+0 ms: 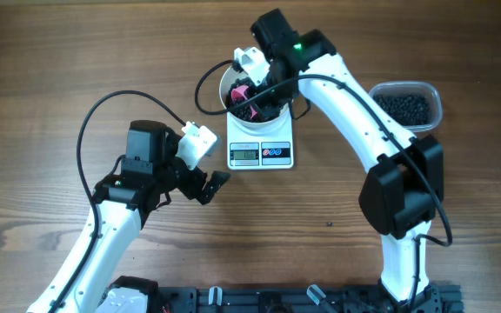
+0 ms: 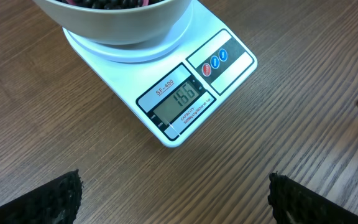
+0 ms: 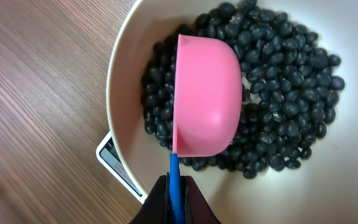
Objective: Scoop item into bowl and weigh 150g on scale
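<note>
- Right gripper (image 3: 176, 190) is clenching the blue handle (image 3: 174, 177) of a pink scoop (image 3: 207, 106) inside the white bowl (image 3: 124, 74). The scoop's rounded back is bulging toward 3 o'clock.
- Black beans (image 3: 291, 74) are lying heaped in the bowl, mostly at the scoop's 3 o'clock.
- Bowl is sitting on the scale (image 2: 238, 62); its display (image 2: 182, 99) is apparently reading 166.
- Left gripper (image 2: 176, 202) is hovering released, at the scale's 8 o'clock in the overhead view.
- Clear tub (image 1: 437, 96) holding more beans is sitting at the bowl's 3 o'clock.

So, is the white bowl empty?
No, the bowl holds a heap of black beans, with a pink scoop above them.
</note>
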### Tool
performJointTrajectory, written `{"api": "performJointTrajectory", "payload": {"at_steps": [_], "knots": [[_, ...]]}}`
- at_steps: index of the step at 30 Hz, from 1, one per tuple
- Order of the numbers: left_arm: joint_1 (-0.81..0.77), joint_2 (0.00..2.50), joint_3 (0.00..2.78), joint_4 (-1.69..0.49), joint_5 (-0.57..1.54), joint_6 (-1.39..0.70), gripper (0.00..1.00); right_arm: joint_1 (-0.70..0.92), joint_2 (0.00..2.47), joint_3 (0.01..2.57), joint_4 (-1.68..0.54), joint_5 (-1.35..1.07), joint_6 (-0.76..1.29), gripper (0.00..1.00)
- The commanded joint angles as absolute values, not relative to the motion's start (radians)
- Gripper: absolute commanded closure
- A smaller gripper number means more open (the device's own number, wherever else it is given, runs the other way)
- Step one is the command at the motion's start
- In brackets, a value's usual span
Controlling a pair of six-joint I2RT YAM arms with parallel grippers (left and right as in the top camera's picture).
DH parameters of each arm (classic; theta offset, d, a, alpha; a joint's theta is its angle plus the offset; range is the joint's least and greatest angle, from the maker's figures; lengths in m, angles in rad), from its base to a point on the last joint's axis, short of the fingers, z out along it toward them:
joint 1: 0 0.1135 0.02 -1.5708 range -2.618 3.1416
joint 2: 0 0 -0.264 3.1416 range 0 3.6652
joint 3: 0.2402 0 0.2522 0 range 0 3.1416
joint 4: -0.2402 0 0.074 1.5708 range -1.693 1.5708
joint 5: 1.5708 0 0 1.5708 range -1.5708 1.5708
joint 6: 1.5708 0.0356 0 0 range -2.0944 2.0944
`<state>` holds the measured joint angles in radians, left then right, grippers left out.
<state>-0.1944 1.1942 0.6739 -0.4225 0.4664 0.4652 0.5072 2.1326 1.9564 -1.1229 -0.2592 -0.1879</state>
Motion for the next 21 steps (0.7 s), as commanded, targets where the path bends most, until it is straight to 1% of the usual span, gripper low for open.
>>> {"api": "performJointTrajectory", "payload": {"at_steps": [1,6,10,16,21], "knots": [[-0.192,1.195,0.667,-0.423,0.482,0.459,0.00,0.456,2.151,1.951,-1.140,-0.412,-0.176,0.96],[-0.192,1.195,0.667,-0.423,0.482,0.459,0.00,0.370,2.132,1.953,-1.146,-0.682,-0.181,0.96],[-0.192,1.195,0.667,-0.423,0.482,0.459,0.00,0.303,2.111,1.958,-1.145,-0.830,-0.180,0.96],[-0.192,1.195,0.667,-0.423,0.482,0.459,0.00,0.212,2.097,1.958,-1.146,-0.962,-0.160,0.96],[-0.192,1.195,0.667,-0.423,0.482,0.459,0.00,0.146,2.097,1.958,-1.153,-1.017,-0.150,0.96]]}}
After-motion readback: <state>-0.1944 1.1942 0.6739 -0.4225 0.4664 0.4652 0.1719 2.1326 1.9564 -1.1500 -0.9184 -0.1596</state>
